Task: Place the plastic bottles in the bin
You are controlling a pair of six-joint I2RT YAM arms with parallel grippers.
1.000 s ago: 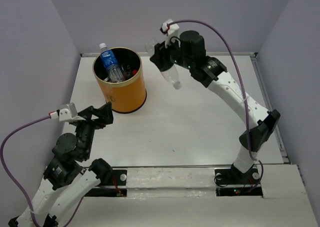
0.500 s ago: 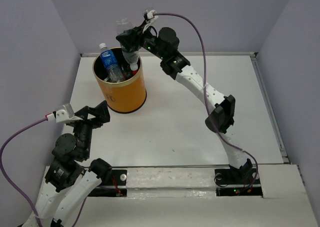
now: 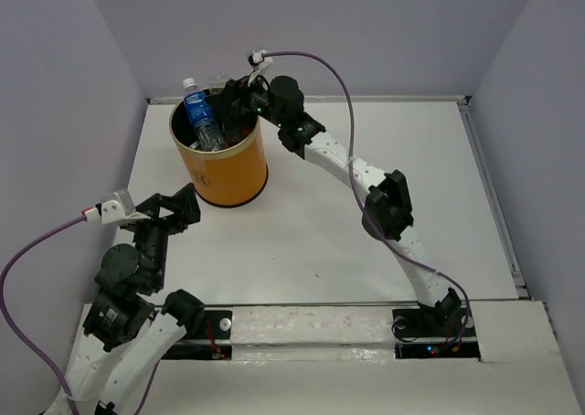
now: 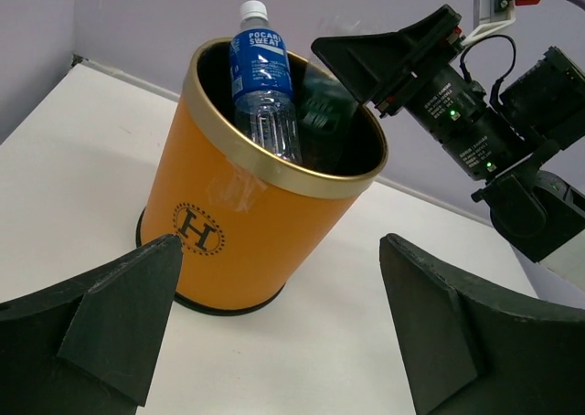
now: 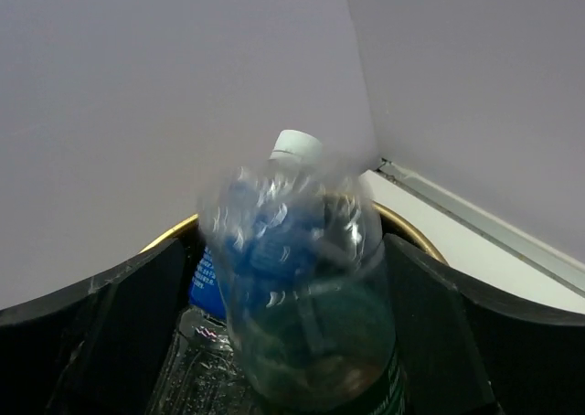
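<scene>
Toward the far left of the white surface (image 3: 366, 241), standing upright: the bin (image 3: 228, 173), orange-yellow outside, black inside, gold along the rim, dark at the foot, with a black H emblem on the side facing the left wrist camera. Inside it, leaning on the far-left wall and poking well above the rim, a blue-labelled bottle (image 3: 198, 113) with a white cap; lower down, more clear plastic, too jumbled to count. At the far-right edge of the bin's mouth, at the end of a long reach across the surface, the right claw (image 3: 234, 104), held roughly level at the opening. Between its fingers (image 5: 101, 342), in the right wrist view, a clear bottle (image 5: 302, 296) with a dark green band low on its body, smeared with blur, its lower part within the mouth of the bin. Fingers spread wide on either side, close against its flanks; impossible to tell through the blur whether pinching it or loose of it. Near the left front of the surface, short of the bin and apart from it, the left claw (image 3: 187, 205), aimed at the bin's side, spread wide with nothing between its fingers. Looping from the right wrist back toward the near edge, a purple cable (image 3: 347, 77).
</scene>
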